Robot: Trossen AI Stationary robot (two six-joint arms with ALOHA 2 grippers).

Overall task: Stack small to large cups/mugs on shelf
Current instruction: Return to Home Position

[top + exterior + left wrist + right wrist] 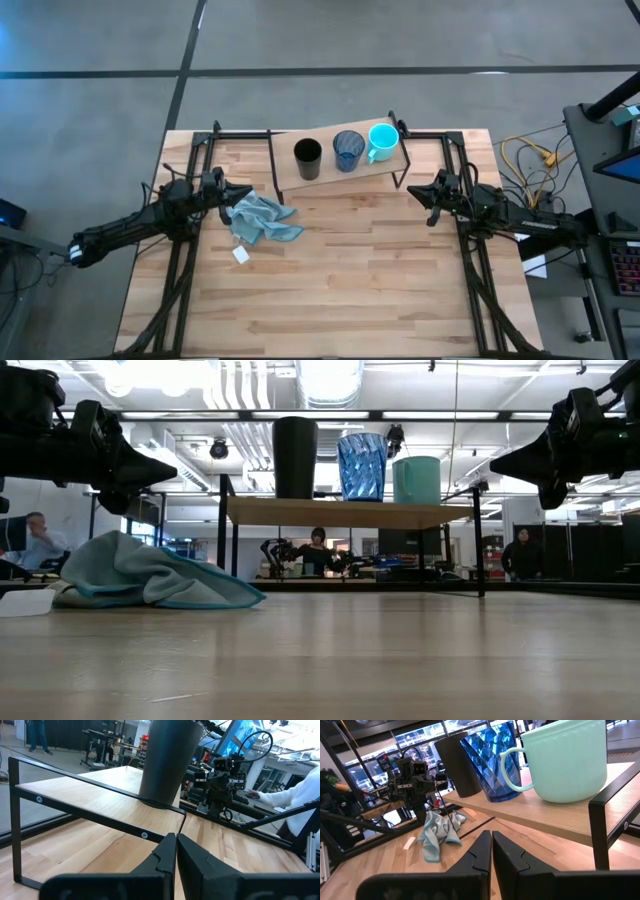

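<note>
Hovering above the wooden table point(350, 290), my two arms flank the shelf point(288, 176) and carry nothing. My left gripper point(244, 191) hangs off the shelf's left end, close to a crumpled light blue cloth point(262, 220) lying on the table. Seen from my left wrist, its two dark fingers point(162, 852) are pressed together at the tips. My right gripper point(416, 190) hangs off the shelf's right end, clear of the black legs, and its fingers point(507, 852) are likewise closed against each other around nothing.

All three vessels stand upright in a row on the light wooden shelf. The black cup point(308, 158) is at the left, nearest my left arm. The blue glass cup point(348, 150) is in the middle. The teal mug point(383, 141) is at the right, nearest my right arm, with its handle turned toward the glass cup. They stand close together, side by side.
</note>
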